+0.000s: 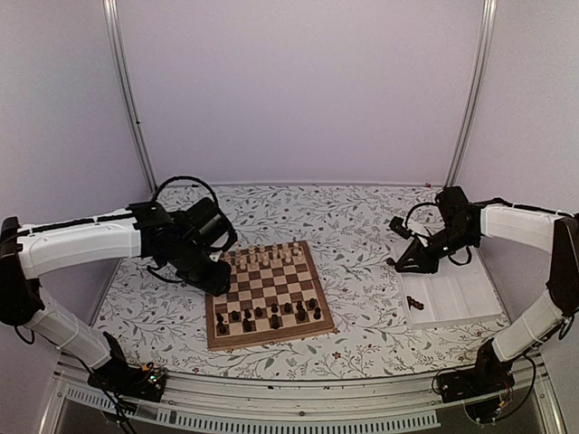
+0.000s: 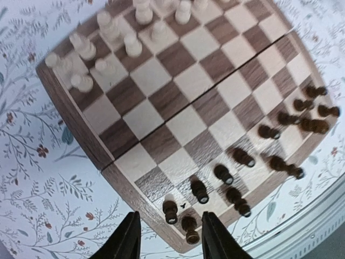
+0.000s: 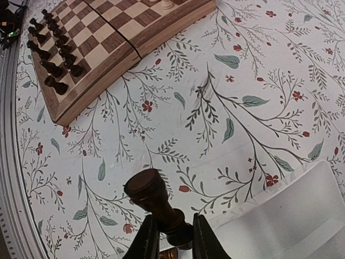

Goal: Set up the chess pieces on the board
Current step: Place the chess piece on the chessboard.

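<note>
Where the board sits: the board (image 1: pixel 271 286) lies flat on the floral tabletop (image 1: pixel 362 226), left of middle and close to the near edge, turned a little askew.
Dark side: the dark chess pieces (image 1: pixel 271 314) stand in the two rows along the board's near edge. From the left wrist view they look upright, pretty tidy.
Pale side: the pale pieces (image 1: pixel 267 257) are bunched along the board's far edge, and the rows in between are bare.
Left gripper: the left gripper (image 1: pixel 217 282) hangs over the board's left edge, toward its near-left corner. In its own camera the fingers (image 2: pixel 126 237) are spread apart with nothing pinched between them. The gap just frames a corner pawn (image 2: pixel 170 212) and its neighbour (image 2: pixel 190 229), both standing free on their squares.
Right gripper: the right gripper (image 1: pixel 398 264) is well off to the right of the board, above the tabletop beside the tray's far-left corner. It's clamped on a single dark piece (image 3: pixel 161 208), fingers (image 3: pixel 145 240) squeezing the stem. The round base is tipped up toward the wrist camera.
Tray: the white tray (image 1: pixel 461 298) sits by the tabletop's right edge.
Leftovers: a few more dark bits (image 1: pixel 414 303) lie just inside the tray's left wall, too small to say which pieces.
</note>
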Controlling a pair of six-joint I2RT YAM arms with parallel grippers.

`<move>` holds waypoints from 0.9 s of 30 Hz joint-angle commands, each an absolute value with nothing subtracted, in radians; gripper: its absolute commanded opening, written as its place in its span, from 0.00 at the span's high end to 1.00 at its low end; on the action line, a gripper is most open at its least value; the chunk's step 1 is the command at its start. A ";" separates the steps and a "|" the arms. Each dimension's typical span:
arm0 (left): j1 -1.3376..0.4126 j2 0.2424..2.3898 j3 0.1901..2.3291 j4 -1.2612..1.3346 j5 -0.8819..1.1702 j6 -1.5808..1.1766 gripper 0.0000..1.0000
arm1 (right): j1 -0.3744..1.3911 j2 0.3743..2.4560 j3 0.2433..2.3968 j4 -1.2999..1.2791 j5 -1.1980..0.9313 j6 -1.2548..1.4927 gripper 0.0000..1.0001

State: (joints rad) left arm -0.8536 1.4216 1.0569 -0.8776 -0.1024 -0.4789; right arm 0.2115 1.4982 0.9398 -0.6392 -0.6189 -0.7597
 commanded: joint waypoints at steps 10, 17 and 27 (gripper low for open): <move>-0.857 1.485 1.209 -0.222 0.233 -0.524 0.59 | 0.568 1.508 1.258 -0.787 -0.421 -0.741 0.93; -0.883 1.677 1.311 -0.105 0.374 -0.574 0.59 | 0.693 1.555 1.368 -0.840 -0.360 -0.724 0.93; -0.930 1.796 1.365 -0.040 0.461 -0.627 0.58 | 0.738 1.589 1.391 -0.840 -0.303 -0.719 0.93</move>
State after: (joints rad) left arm -0.9131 1.7714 1.3235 -0.1043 0.4000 -0.5964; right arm 0.7280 1.5799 1.3552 -0.8234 -0.3370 -0.7326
